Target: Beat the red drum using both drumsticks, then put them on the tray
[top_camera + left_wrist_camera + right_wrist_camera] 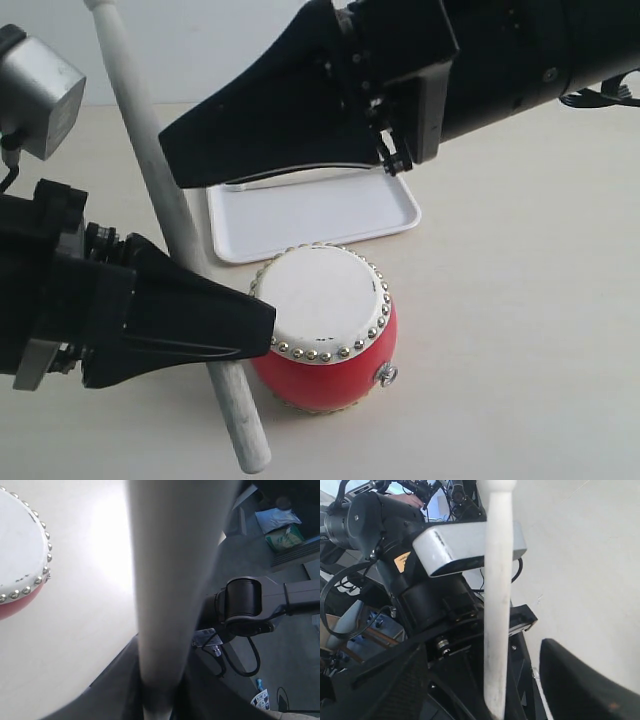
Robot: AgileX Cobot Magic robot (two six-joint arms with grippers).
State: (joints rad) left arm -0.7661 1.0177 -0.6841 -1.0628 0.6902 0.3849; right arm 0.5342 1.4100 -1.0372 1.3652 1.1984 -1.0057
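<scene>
The tray (330, 215) lies far of centre, and the drum (325, 300) stands upright just near of it. The right gripper (180, 150) hangs over the tray's left end with its jaws wide apart, holding nothing. The left gripper (250, 325), left of the drum, is clamped on one stick (135, 110), which tilts steeply with its lower end near-left of the drum. Part of a second stick shows along the tray's far side. This is probably the stowing step: next, close the right gripper on this stick and let go with the left.
</scene>
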